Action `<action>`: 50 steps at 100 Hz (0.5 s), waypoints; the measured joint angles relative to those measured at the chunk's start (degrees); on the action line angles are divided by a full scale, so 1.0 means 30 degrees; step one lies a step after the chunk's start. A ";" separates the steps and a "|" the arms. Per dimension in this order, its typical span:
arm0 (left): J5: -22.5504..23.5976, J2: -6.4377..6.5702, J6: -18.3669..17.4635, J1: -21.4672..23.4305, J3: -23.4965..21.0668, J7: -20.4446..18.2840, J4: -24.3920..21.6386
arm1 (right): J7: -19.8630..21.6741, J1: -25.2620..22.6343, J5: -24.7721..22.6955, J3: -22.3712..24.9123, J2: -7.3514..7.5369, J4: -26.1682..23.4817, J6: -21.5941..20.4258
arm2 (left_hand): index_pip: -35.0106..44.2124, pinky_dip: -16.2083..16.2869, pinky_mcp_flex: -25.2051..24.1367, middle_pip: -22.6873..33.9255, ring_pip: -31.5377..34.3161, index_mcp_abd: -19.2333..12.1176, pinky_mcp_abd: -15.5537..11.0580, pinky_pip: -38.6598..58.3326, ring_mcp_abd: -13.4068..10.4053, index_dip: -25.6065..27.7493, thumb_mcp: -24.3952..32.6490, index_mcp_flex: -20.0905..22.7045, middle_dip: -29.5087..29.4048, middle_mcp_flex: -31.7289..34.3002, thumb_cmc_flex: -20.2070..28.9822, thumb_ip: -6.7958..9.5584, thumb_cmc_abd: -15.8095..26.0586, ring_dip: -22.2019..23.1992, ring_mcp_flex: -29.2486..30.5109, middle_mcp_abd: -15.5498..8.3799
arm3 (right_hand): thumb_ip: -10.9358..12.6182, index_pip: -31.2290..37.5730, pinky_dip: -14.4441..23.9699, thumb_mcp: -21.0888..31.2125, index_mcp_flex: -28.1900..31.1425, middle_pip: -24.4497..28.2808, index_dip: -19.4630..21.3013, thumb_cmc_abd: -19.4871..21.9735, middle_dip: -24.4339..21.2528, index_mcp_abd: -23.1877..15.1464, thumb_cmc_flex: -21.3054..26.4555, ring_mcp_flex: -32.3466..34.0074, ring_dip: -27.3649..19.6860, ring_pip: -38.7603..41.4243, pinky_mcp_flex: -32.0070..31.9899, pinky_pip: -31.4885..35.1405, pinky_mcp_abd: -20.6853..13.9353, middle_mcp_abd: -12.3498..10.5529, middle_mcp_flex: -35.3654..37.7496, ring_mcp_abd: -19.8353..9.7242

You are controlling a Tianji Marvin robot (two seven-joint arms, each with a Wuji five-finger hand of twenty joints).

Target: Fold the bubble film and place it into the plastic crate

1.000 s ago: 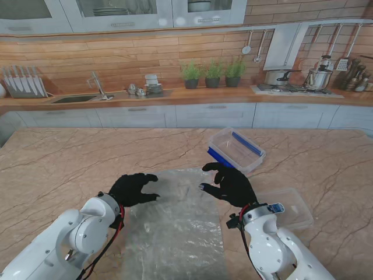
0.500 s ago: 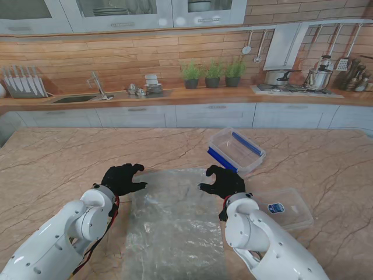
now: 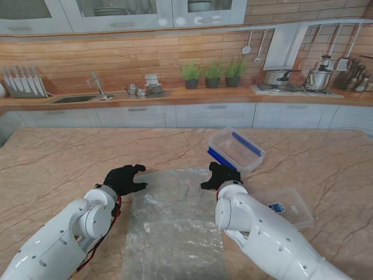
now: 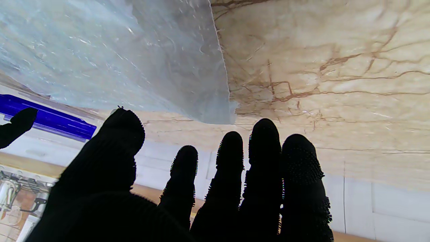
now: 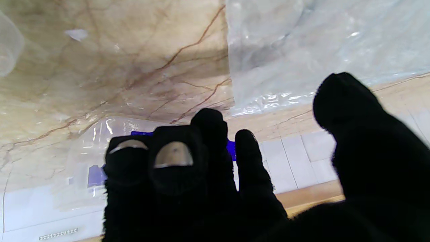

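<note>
The clear bubble film lies flat and unfolded on the marble table, running from near me to its far edge. My left hand, in a black glove, hovers open at the film's far left corner, fingers spread and holding nothing. At the far right corner my right hand is also open, its fingers partly curled and holding nothing. The clear plastic crate with blue handles stands just beyond the right hand; it also shows in the right wrist view.
A clear flat lid with a blue sticker lies on the table to the right of my right forearm. Beyond the table runs a kitchen counter with a sink, potted herbs and a stove.
Both hands have moved away from me to the film's far corners. The right hand's fingers have curled in a little. The film has not moved.
</note>
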 measured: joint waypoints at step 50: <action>0.0034 -0.0266 0.1324 -0.1465 0.1733 0.0913 0.1464 | -0.1491 0.2793 0.1347 -0.2854 -0.1496 0.4798 -0.0314 | 0.0000 0.0205 0.0190 0.0229 0.0239 -0.0137 -0.0004 0.0019 -0.0030 -0.0032 0.0407 -0.0086 0.0201 0.0327 -0.0429 0.0000 -0.0266 0.0214 0.0209 0.0000 | 0.0000 0.1227 -0.0399 -0.0005 -0.0047 0.0286 -0.0298 0.0000 0.0002 0.0079 0.0000 0.0538 -0.0202 0.0006 0.0748 0.0182 -0.0168 -0.0274 0.0267 -0.0210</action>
